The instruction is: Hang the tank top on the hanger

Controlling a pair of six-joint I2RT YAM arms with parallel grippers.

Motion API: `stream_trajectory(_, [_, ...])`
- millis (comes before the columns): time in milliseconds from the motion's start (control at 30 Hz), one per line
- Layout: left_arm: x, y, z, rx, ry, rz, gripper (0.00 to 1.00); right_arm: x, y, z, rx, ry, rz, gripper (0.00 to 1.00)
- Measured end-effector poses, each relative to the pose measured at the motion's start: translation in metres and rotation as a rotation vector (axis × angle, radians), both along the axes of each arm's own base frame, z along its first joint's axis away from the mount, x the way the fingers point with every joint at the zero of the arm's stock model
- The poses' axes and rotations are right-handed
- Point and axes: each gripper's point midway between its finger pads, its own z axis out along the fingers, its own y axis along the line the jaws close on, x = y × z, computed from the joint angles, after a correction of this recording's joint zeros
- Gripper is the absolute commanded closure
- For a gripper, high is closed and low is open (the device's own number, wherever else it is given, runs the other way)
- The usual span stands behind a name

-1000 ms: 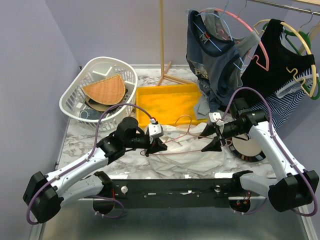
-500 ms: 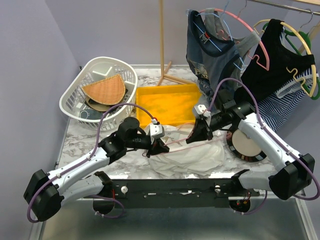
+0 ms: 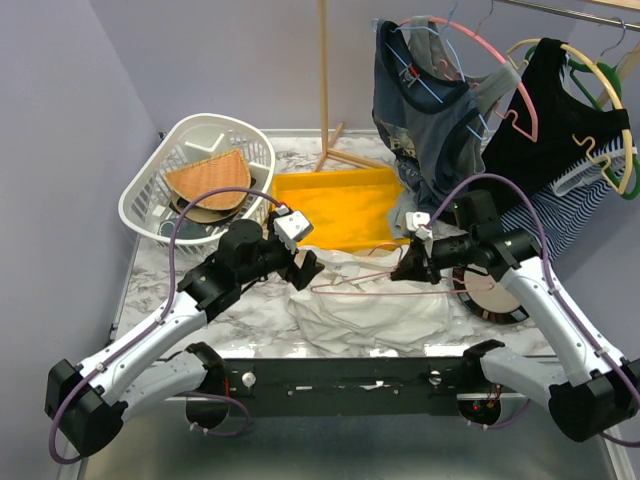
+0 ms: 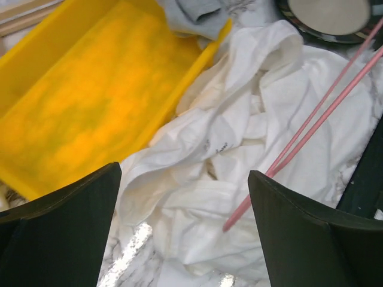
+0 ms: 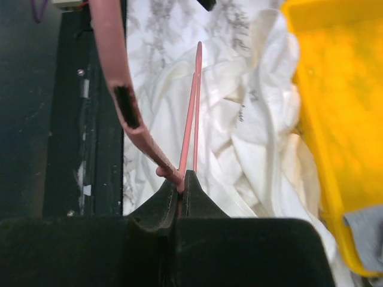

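Observation:
The off-white tank top [image 3: 372,308] lies crumpled on the marble table in front of the yellow tray [image 3: 330,205]. The slim pink wire hanger [image 3: 350,286] is held in the air above it, pointing left. My right gripper [image 3: 407,270] is shut on the hanger near its neck; in the right wrist view the jaws [image 5: 182,182] pinch the pink wire [image 5: 191,119] above the tank top [image 5: 251,137]. My left gripper [image 3: 305,266] hangs open just left of the cloth, holding nothing. In the left wrist view its fingers [image 4: 60,227] straddle the tank top [image 4: 239,149], with the hanger's tip [image 4: 311,125] between them.
A white laundry basket [image 3: 200,180] stands at the back left. A wooden pole [image 3: 323,80] rises behind the tray. A blue-grey shirt [image 3: 430,130] and a black top [image 3: 545,110] hang at the back right. A round black-rimmed disc [image 3: 495,295] lies under the right arm.
The left gripper let go of the hanger's left end, opened wide and drew back to the left. The right gripper closed on the hanger near its neck.

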Motion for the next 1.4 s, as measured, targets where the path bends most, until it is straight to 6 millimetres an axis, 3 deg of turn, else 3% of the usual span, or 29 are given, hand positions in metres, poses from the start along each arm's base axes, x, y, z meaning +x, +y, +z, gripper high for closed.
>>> stream_trajectory(133, [0.015, 0.018, -0.008, 0.04, 0.008, 0.131, 0.02, 0.013, -0.017, 0.013, 0.017, -0.054, -0.101, 0.99])
stream_trajectory(300, [0.035, 0.035, -0.048, 0.187, 0.097, 0.272, 0.07, 0.022, -0.026, 0.016, 0.025, -0.063, -0.162, 0.99])
stream_trajectory(467, [0.042, 0.047, -0.077, 0.296, 0.174, 0.352, 0.22, 0.024, -0.026, 0.012, 0.023, -0.038, -0.181, 0.99])
stream_trajectory(533, [0.044, 0.05, -0.08, 0.311, 0.182, 0.372, 0.35, 0.026, -0.026, 0.01, 0.022, -0.025, -0.186, 0.99])
stream_trajectory(767, [0.051, 0.049, -0.088, 0.342, 0.224, 0.411, 0.64, 0.032, -0.024, 0.005, 0.019, -0.001, -0.199, 0.99])
stream_trajectory(800, [0.052, 0.049, -0.09, 0.349, 0.232, 0.41, 0.71, 0.033, -0.024, 0.005, 0.019, 0.002, -0.2, 0.99])
stream_trajectory(833, [0.053, 0.048, -0.093, 0.36, 0.243, 0.411, 0.86, 0.034, -0.024, 0.005, 0.021, 0.004, -0.205, 0.99])
stream_trajectory(900, [0.053, 0.047, -0.097, 0.375, 0.258, 0.41, 1.0, 0.036, -0.024, 0.005, 0.022, 0.002, -0.208, 0.99])
stream_trajectory(1167, [0.043, 0.036, -0.098, 0.348, 0.303, 0.338, 1.0, 0.048, -0.02, -0.005, 0.012, 0.058, -0.22, 0.99])
stream_trajectory(1400, [0.027, 0.013, -0.064, 0.207, 0.283, 0.203, 1.0, 0.067, -0.008, -0.004, -0.008, 0.083, -0.203, 0.99])
